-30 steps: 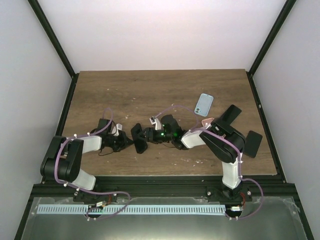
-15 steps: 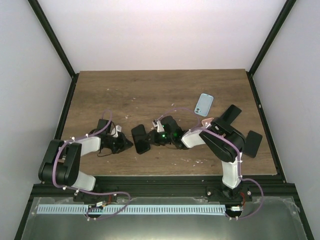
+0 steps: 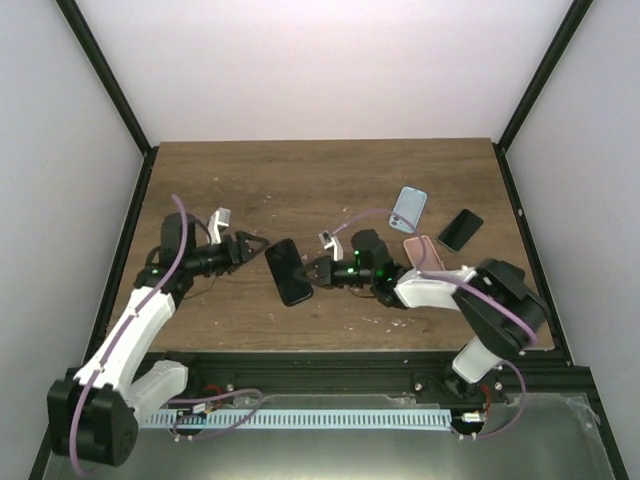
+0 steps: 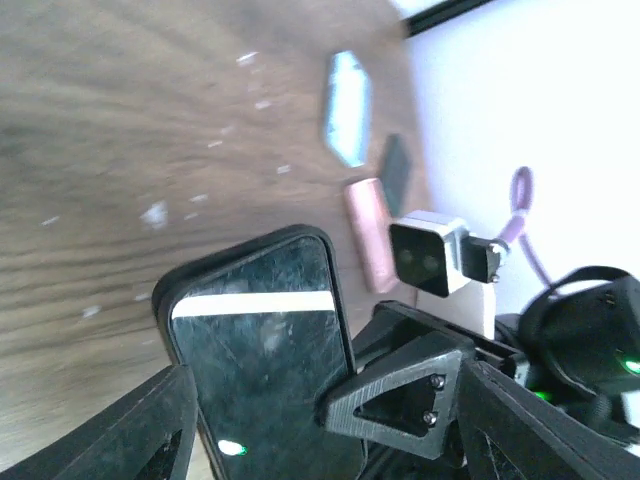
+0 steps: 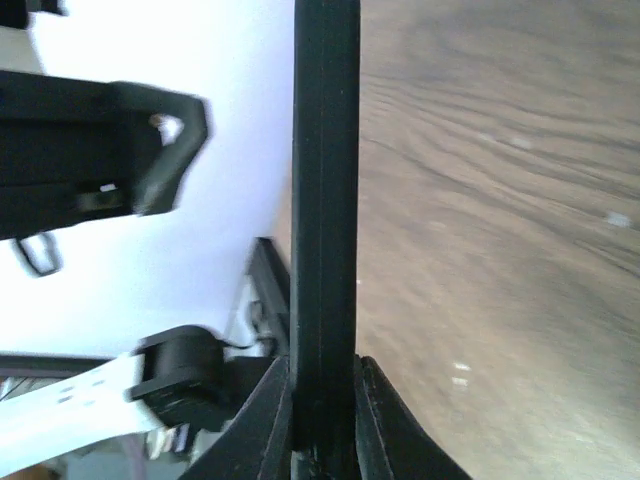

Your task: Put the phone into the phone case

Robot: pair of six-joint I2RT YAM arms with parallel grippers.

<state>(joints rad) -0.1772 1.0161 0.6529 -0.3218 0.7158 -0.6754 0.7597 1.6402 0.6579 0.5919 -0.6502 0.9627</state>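
A black phone with a glossy screen and a raised black rim hangs just above the table's middle. My right gripper is shut on its right long edge. In the right wrist view the phone stands edge-on between the fingers, with a seam running along its side. My left gripper is open at the phone's left end, fingers apart on either side and not touching it. A light blue phone case and a pink one lie at the right.
A black flat slab, phone or case I cannot tell, lies right of the blue case. The same three items show far off in the left wrist view: blue, black, pink. A black frame borders the table.
My left gripper has let go of the phone, opened and risen. My right gripper has shut on the phone. The right arm swung aside, uncovering the pink case and black slab.
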